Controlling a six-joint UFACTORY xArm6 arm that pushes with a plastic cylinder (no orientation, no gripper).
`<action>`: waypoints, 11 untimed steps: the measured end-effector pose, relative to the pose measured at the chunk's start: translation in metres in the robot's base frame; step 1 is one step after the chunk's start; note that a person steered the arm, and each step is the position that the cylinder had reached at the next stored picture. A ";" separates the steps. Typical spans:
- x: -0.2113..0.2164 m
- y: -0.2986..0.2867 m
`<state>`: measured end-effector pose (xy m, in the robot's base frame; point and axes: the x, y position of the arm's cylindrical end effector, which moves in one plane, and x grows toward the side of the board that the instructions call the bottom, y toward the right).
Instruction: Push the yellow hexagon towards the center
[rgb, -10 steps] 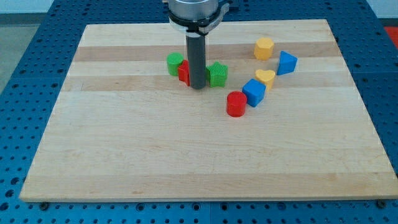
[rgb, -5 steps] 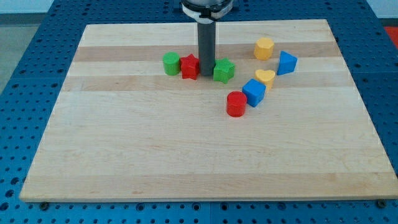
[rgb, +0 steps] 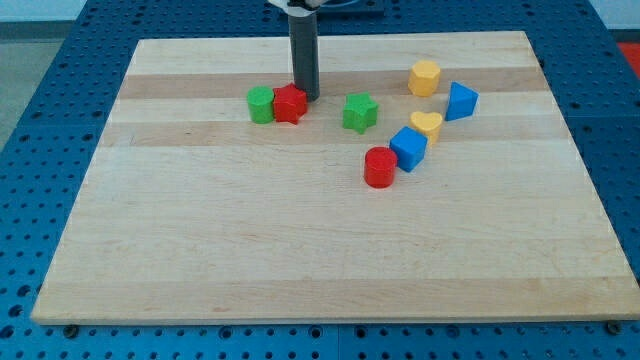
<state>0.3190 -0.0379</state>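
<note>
The yellow hexagon (rgb: 424, 77) sits near the board's upper right, well right of my tip. My tip (rgb: 306, 96) stands at the upper middle of the board, touching or almost touching the upper right side of a red block (rgb: 290, 104). A green block (rgb: 261, 104) sits against the red block's left side. A green star-shaped block (rgb: 359, 112) lies apart, to the right of my tip.
A yellow heart (rgb: 427, 124), a blue cube (rgb: 408, 148) and a red cylinder (rgb: 379, 167) form a diagonal row below the yellow hexagon. A blue triangular block (rgb: 460, 101) lies to the right of the heart. The wooden board (rgb: 250, 240) rests on a blue perforated table.
My tip moved toward the back of the board and to the view's left, out from between the red and green star blocks. The red and green blocks on the left shifted left; the green star block shifted slightly right.
</note>
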 end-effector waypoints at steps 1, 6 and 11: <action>0.000 0.003; 0.001 -0.048; 0.025 0.010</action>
<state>0.3440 -0.0279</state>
